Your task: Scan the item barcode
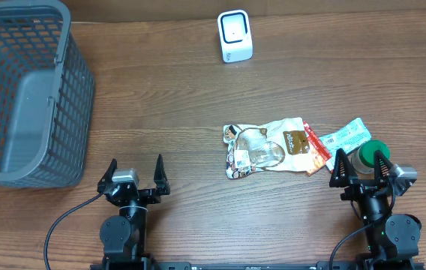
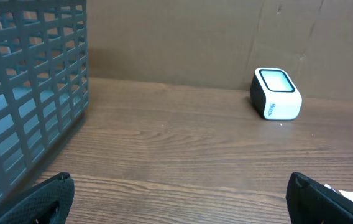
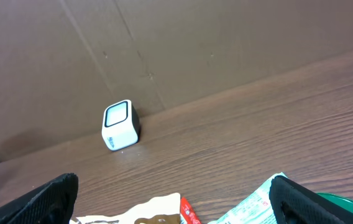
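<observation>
A white barcode scanner (image 1: 235, 36) stands at the far middle of the table, also seen as the white scanner (image 2: 276, 94) and the scanner (image 3: 120, 124). The items lie in a pile at the right: a clear-and-white snack packet (image 1: 265, 148) with a barcode label, a red packet (image 1: 318, 152), a light green packet (image 1: 346, 136) and a green-lidded item (image 1: 369, 152). My right gripper (image 1: 359, 166) stands open just near of that pile, over the green-lidded item. My left gripper (image 1: 134, 175) stands open over bare wood at the near left. Neither holds anything.
A large grey mesh basket (image 1: 24, 90) fills the far left of the table; its wall (image 2: 27, 93) rises close on the left of the left wrist view. A brown cardboard wall backs the table behind the scanner.
</observation>
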